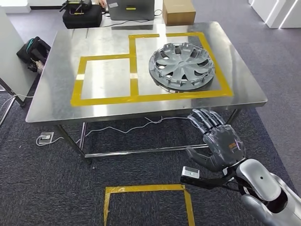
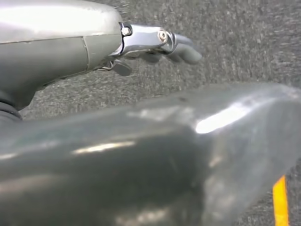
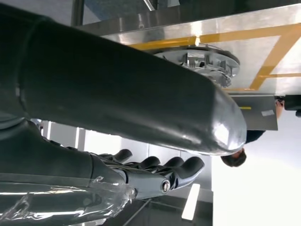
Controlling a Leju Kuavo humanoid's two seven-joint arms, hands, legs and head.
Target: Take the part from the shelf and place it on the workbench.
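Note:
The part, a grey plastic wheel cover (image 1: 181, 66), lies flat on the steel workbench (image 1: 106, 101) inside the right yellow-taped box; its rim (image 3: 209, 59) also shows in the right wrist view. My right hand (image 1: 216, 139) hangs in front of and below the bench's front edge, fingers apart and stretched toward the bench, holding nothing. Its thumb (image 3: 142, 94) and fingers (image 3: 170, 172) show spread in the right wrist view. In the left wrist view my left hand (image 2: 149, 44) hangs over grey carpet with fingers stretched out and nothing in them.
Yellow tape marks two boxes on the bench (image 1: 133, 70) and a square on the carpet (image 1: 145, 200). A black bag (image 1: 81, 16), a laptop (image 1: 131, 9) and a cardboard box (image 1: 178, 12) sit beyond the far edge. Another bag (image 1: 34, 52) lies at the left, cables (image 1: 117, 127) under the bench.

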